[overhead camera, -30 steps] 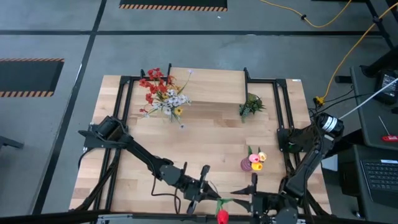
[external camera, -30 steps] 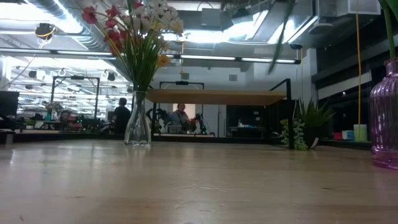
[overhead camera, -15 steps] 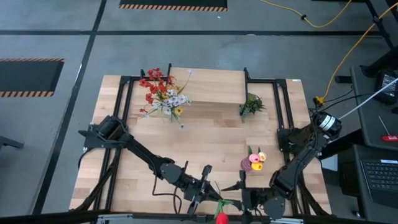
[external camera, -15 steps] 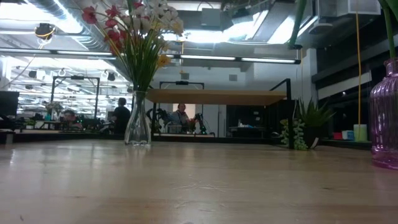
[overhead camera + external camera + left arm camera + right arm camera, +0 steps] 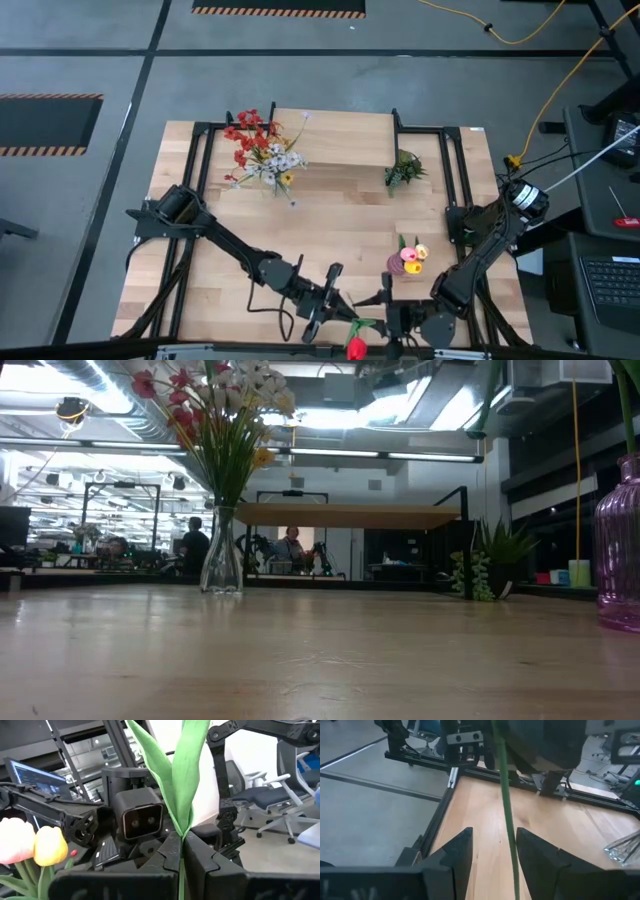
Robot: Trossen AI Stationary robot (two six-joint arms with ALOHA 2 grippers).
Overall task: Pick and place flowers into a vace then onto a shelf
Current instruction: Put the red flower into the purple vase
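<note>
Red tulip [image 5: 357, 347] at the near worktop [image 5: 330, 240] edge, its green stem [image 5: 182, 795] pinched in the left hand [image 5: 335, 305], fingers closed tight on it. Right hand [image 5: 492, 852] just beside, fingers part open around the same stem without touching it. Purple vase [image 5: 404, 263] with pink and yellow tulips [image 5: 413, 254] stands near the right hand. Clear vase of red and white flowers [image 5: 262, 150] stands well beyond, by the shelf [image 5: 335, 138]; green sprig [image 5: 404, 170] at the shelf's other end.

Table [image 5: 330, 230]: light wood, smooth, matt. Shelf [image 5: 340, 140]: light wood top, black metal legs. Vases: clear glass [image 5: 221, 555] and glossy purple glass [image 5: 620, 550]. Gripper fingers [image 5: 455, 855]: matt black plastic.
</note>
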